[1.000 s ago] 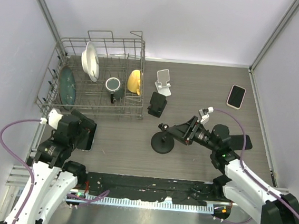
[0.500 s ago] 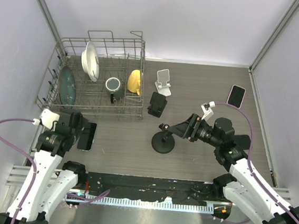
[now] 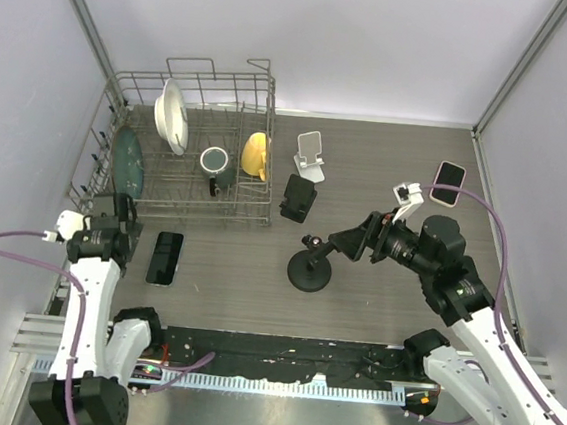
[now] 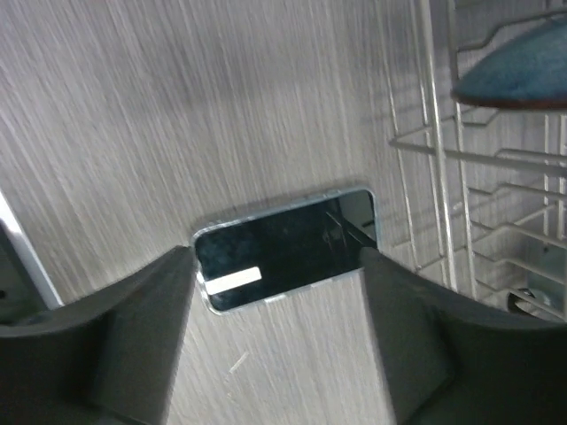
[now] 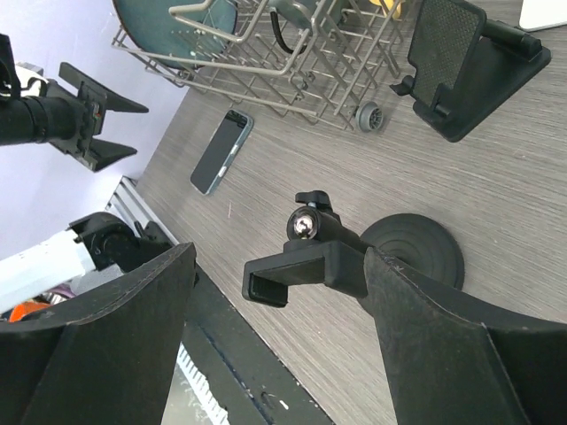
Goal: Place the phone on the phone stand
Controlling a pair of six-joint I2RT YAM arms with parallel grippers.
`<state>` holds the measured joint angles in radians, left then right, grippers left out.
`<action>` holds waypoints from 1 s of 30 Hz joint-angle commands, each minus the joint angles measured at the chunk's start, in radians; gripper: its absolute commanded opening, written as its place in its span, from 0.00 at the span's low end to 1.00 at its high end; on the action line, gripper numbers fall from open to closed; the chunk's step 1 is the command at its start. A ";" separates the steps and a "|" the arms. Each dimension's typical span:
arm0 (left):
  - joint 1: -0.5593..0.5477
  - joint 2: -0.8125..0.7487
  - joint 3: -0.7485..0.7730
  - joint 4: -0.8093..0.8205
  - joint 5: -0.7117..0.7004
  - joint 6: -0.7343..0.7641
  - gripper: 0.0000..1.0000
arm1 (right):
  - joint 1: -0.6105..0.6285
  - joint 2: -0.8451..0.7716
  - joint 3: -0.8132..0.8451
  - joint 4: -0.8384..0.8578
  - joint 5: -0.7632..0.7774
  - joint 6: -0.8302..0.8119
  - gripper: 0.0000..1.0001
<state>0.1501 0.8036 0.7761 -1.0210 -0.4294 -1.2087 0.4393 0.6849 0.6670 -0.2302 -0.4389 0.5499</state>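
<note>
The flat black phone (image 3: pixel 165 258) is lying just in front of the metal wire dish rack (image 3: pixel 188 211), pointing at it. The left gripper (image 4: pixel 276 270), fingers apart, is hovering nearest.

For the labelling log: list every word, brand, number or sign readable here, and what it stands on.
No text can be read anywhere.
dark phone: only a plain white bar on its glass, no letters.
white-edged phone: too small to tell.

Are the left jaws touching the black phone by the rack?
Apart. The top view shows bare table between the phone and the left jaws.
</note>
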 commanded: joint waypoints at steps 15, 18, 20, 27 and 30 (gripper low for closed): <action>0.378 0.236 -0.172 0.421 0.357 -0.028 0.00 | 0.064 -0.044 0.091 -0.097 0.106 -0.145 0.82; 0.379 0.305 -0.176 0.433 0.345 -0.026 0.00 | 0.065 -0.044 0.095 -0.095 0.103 -0.146 0.82; 0.381 0.348 -0.184 0.449 0.345 -0.051 0.00 | 0.065 -0.042 0.098 -0.093 0.101 -0.146 0.82; 0.376 0.462 -0.210 0.475 0.457 -0.063 0.00 | 0.065 -0.005 0.108 -0.074 0.074 -0.131 0.81; 0.368 0.477 -0.215 0.414 0.455 -0.068 0.00 | 0.067 0.019 0.109 -0.043 0.048 -0.111 0.81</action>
<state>0.5205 1.2598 0.5770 -0.5728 -0.0113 -1.2598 0.4984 0.6785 0.7326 -0.3367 -0.3576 0.4217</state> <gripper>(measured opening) 0.010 0.813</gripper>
